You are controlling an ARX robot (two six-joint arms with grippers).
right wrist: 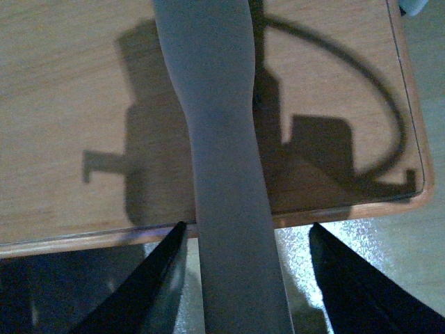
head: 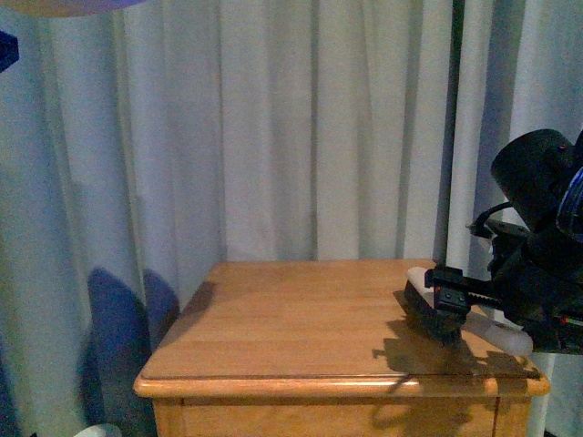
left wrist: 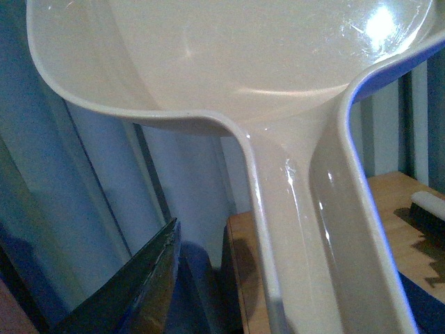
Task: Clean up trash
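Trash wad: seemingly out of all views.

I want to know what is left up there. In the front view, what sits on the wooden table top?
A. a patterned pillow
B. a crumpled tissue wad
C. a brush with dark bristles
C: a brush with dark bristles rests on the wooden table near its right edge; no wad or pillow shows there.

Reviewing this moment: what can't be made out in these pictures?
1. No view shows the trash; in the front view the right arm and brush cover part of the table.
2. Left wrist view: the dustpan fills it; only one of the left gripper's fingers shows, so its grip is unclear.
3. Right wrist view: whether the right gripper presses the brush handle; a gap shows on each side.
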